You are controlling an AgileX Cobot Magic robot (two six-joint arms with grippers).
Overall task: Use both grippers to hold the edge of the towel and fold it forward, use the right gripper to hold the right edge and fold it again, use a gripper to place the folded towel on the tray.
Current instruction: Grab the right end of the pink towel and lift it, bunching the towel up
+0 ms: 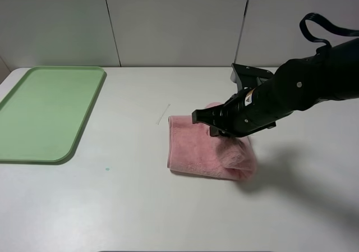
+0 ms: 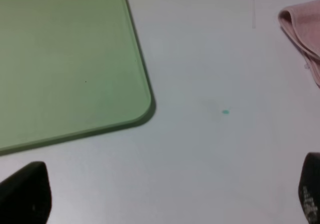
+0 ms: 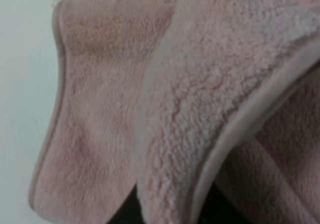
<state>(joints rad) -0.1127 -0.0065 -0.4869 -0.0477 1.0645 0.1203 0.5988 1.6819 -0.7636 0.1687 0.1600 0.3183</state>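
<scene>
Right end effector (image 1: 220,133) is clamped on the towel (image 1: 193,148), whose long axis runs left-right.

Bright, even light from above. We saw the right arm (image 1: 297,89) cast a broad, soft shadow on the table (image 1: 140,207) beneath it. The right wrist view showed the towel (image 3: 100,109) close up and blurred; the tray (image 2: 141,79) threw a thin dark shadow along its rim.

The high camera looks down across the whole tabletop (image 1: 140,207). The left wrist camera faces down, near the tray (image 2: 65,59) corner (pink towel (image 2: 305,29) just in view); the right wrist camera sits close against that towel.
</scene>
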